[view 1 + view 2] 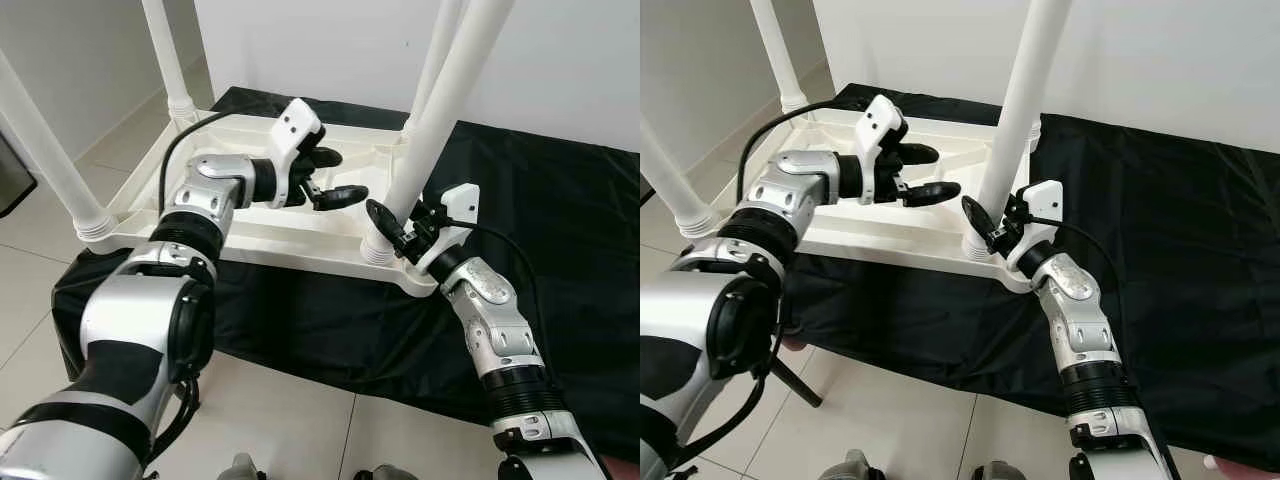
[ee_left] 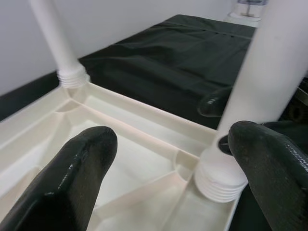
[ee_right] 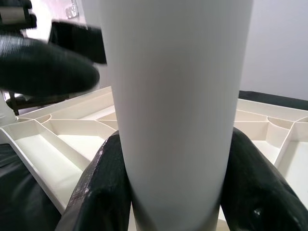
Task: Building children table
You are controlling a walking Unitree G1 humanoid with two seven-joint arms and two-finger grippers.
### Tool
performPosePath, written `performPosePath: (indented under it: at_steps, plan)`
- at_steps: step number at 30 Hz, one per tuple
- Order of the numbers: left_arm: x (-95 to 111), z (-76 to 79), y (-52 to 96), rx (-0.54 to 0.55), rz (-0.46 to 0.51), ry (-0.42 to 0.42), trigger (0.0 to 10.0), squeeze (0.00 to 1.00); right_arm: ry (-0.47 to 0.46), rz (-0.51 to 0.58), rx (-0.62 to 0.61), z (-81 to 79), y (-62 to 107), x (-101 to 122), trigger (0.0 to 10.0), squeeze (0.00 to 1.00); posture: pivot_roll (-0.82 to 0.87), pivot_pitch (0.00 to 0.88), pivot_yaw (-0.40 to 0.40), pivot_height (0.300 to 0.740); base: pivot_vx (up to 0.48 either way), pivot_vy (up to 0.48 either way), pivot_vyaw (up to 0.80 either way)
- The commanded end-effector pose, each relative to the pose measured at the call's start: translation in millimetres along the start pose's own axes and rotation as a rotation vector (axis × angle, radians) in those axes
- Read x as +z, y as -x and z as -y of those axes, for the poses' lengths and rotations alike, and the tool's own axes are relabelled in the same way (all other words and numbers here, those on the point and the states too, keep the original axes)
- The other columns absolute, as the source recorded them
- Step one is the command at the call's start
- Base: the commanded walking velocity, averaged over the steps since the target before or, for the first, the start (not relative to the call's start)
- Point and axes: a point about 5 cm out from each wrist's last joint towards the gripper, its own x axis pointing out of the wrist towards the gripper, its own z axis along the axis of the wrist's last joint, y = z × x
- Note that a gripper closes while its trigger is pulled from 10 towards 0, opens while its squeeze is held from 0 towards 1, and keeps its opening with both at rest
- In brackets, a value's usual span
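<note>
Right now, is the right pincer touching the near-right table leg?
Touching. The right wrist view shows both black fingers pressed flush against the sides of the white leg, no gap. The right pincer sits at the leg's base.

Smooth white plastic table (image 1: 300,235) (slight sheen); matt black cloth (image 1: 560,230); glossy floor tiles (image 1: 290,420).

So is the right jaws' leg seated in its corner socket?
Not seated: the leg stands with its threaded collar beside the corner socket.
</note>
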Motion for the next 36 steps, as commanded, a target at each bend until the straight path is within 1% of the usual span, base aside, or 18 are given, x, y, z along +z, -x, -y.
performPosePath:
  at_steps: [1,2,4,6,9,16,20,21,26,29,30,32,36]
  plan:
    - [1,-35.5,14.7,0.720,-0.012,0.007,10.0,0.00,-0.016,0.013,0.030,-3.0,0.0,3,10.0,0.00,-0.14,0.000,0.033,0.740,0.000,0.000,0.00]
    - [1,-35.5,14.7,0.720,-0.012,0.007,10.0,0.00,-0.016,0.013,0.030,-3.0,0.0,3,10.0,0.00,-0.14,0.000,0.033,0.740,0.000,0.000,0.00]
    - [16,-36.2,8.4,0.720,0.021,0.002,10.0,0.00,-0.017,0.007,0.064,-8.3,-3.0,3,10.0,0.00,-0.13,0.000,0.030,0.740,0.000,0.000,0.00]
    - [19,-36.0,6.6,0.719,0.028,0.003,10.0,0.00,-0.018,0.006,0.069,-9.1,-3.5,3,10.0,0.00,-0.13,0.000,0.030,0.740,0.000,0.000,0.00]
    - [28,-31.5,-3.7,0.691,0.053,-0.003,10.0,0.00,-0.016,0.005,0.086,-10.6,-5.0,3,10.0,0.00,-0.13,0.000,0.026,0.740,0.000,0.000,0.00]
    - [40,-24.0,-17.9,0.646,0.091,-0.003,10.0,0.00,-0.010,0.005,0.099,-8.9,-7.0,5,10.0,0.00,-0.14,0.000,0.020,0.740,0.000,0.000,0.00]
    - [46,-21.7,-22.3,0.634,0.107,-0.012,10.0,0.00,-0.009,0.001,0.100,-8.2,-7.8,5,10.0,0.00,-0.14,0.000,0.017,0.740,0.000,0.000,0.00]
    - [51,-20.6,-24.6,0.629,0.118,-0.019,10.0,0.00,-0.006,-0.002,0.101,-7.9,-8.0,5,10.0,0.00,-0.13,0.000,0.014,0.740,0.000,0.000,0.00]
    - [52,-22.6,-22.2,0.642,0.114,-0.029,10.0,0.00,-0.006,-0.001,0.103,-8.1,-7.7,5,10.0,0.00,-0.13,0.000,0.013,0.740,0.000,0.000,0.00]
    - [46,-29.1,-12.7,0.680,0.094,-0.023,10.0,0.00,-0.012,0.003,0.081,-5.4,-6.7,6,10.0,0.00,-0.13,0.000,0.015,0.740,0.000,0.000,0.00]
    - [46,-29.1,-12.7,0.680,0.094,-0.023,10.0,0.00,-0.012,0.003,0.081,-5.4,-6.7,6,10.0,0.00,-0.13,0.000,0.015,0.740,0.000,0.000,0.00]
    - [43,-32.5,-7.0,0.699,0.085,-0.016,10.0,0.00,-0.020,0.009,0.059,-2.3,-6.2,6,10.0,0.00,-0.13,0.000,0.016,0.740,0.000,0.000,0.00]
    - [40,-34.2,-4.3,0.725,0.080,-0.008,10.0,0.00,-0.026,0.016,0.025,2.5,-6.1,8,10.0,0.00,-0.13,0.000,0.016,0.740,0.000,0.000,0.00]
